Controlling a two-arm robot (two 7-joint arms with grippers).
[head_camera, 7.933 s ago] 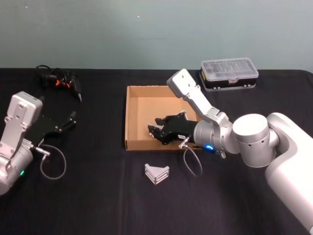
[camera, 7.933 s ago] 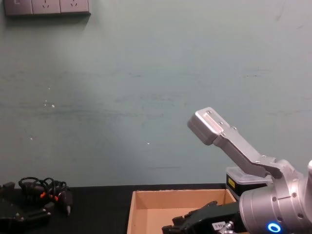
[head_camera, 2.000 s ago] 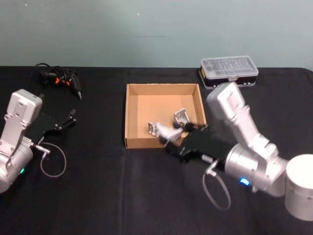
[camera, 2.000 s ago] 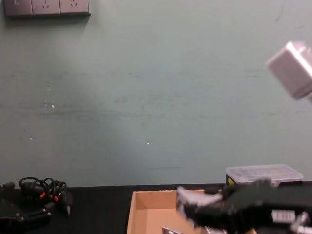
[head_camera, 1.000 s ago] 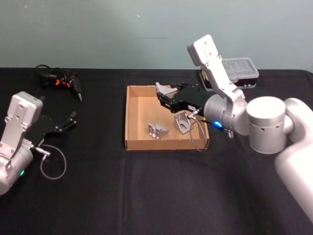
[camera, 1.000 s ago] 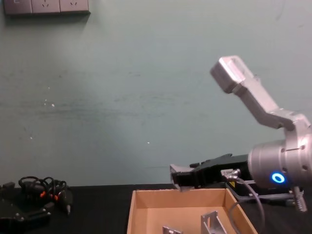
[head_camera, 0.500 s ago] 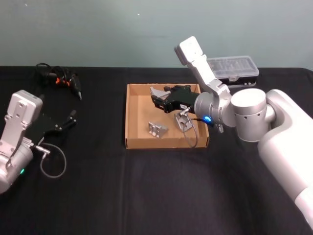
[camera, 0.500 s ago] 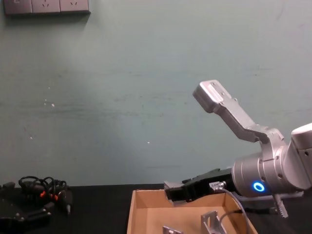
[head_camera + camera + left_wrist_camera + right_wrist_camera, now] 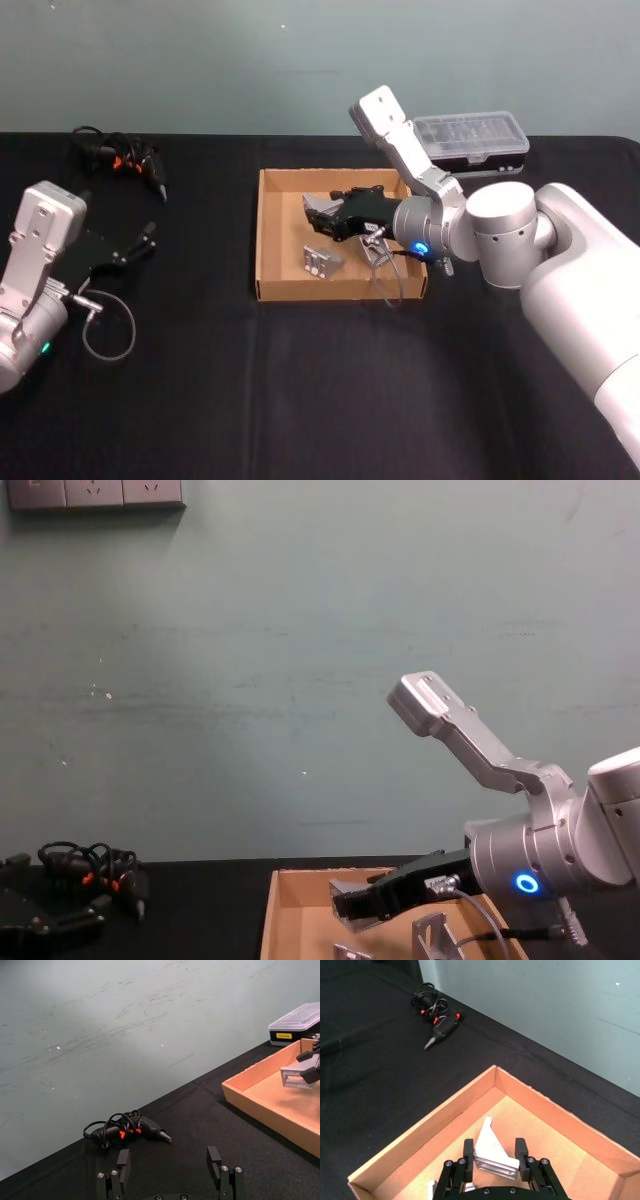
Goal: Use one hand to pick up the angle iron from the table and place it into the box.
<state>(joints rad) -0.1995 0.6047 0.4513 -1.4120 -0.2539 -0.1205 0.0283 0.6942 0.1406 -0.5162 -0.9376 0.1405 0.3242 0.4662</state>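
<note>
My right gripper sits just left of centre in the head view, over the interior of the box, with its two black fingers closed narrowly on an angle iron. In the right wrist view the bracket stands clamped between the fingers, its pale triangular face pointing away from the palm, above the tan floor of the box. Compared with half a second ago, the gripper has dropped lower and moved slightly left and toward the near wall; in the chest view it has sunk from the level of the far rim to below it, at lower centre-right.

Two more angle irons already lie in the box: one flat on the floor toward the near wall, one upright beside the right wall, partly behind the gripper's cable. Both are where they were half a second ago.

The right arm rises toward the upper centre of the head view, a blue light glowing on its wrist.

My left gripper hovers at the left edge of the head view above the table, unchanged; in the left wrist view its fingers stand well apart, holding nothing.

At the upper left of the head view lies a black corded tool with orange marks. At the upper right stands a small black case with a clear lid; a yellow label shows on its side in the left wrist view, its writing too small for me to read.
</note>
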